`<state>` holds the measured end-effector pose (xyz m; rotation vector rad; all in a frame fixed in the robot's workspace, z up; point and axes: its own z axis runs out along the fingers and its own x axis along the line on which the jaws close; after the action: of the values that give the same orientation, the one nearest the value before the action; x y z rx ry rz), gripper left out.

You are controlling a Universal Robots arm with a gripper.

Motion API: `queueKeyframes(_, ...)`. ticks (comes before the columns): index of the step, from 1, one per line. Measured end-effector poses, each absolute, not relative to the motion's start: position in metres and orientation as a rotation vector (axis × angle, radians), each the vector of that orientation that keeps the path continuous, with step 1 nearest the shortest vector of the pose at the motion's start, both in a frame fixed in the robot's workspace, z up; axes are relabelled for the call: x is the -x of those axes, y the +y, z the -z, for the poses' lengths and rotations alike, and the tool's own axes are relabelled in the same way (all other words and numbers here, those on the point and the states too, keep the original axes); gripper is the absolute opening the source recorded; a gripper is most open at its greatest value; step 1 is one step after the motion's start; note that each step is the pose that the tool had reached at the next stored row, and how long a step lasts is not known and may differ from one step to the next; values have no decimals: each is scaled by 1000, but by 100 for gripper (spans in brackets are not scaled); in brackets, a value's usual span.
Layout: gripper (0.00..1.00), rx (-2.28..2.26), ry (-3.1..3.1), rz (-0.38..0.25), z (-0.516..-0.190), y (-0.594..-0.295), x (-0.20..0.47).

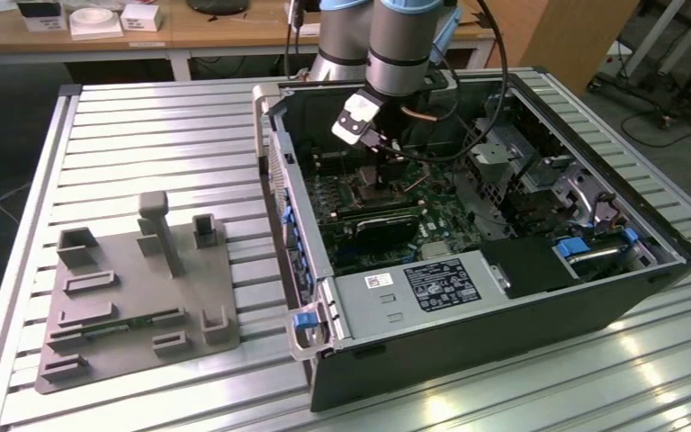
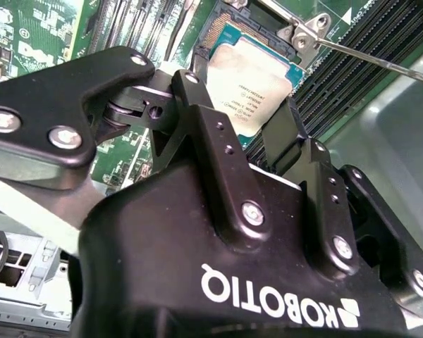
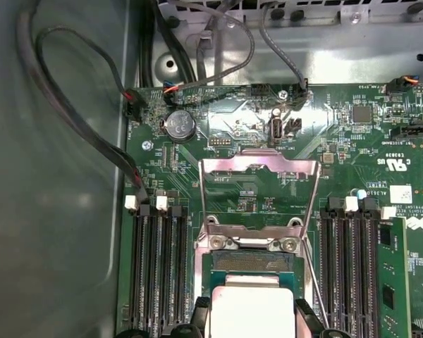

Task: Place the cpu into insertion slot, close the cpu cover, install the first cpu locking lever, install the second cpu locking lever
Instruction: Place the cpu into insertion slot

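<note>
The gripper (image 2: 238,95) hides one edge of the cpu (image 2: 257,74), fingers (image 2: 215,141) clamped on it over the slot (image 3: 252,262); cover (image 3: 257,184) raised, inside the case (image 1: 478,355), exterior view's right.

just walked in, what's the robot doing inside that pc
A single robot arm is reaching into the open computer case and working at the green board. Its gripper has the cpu pinched between its fingers, right at the insertion slot. Part of the slot's dark contact area shows beyond the chip, so it does not look seated yet. The cpu cover is swung open, away from the slot.
</note>
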<state>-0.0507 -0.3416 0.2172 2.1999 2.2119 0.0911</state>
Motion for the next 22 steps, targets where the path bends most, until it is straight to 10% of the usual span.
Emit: queueKeyframes(22, 54, -2200, 2212, -91, -213, -342, 51)
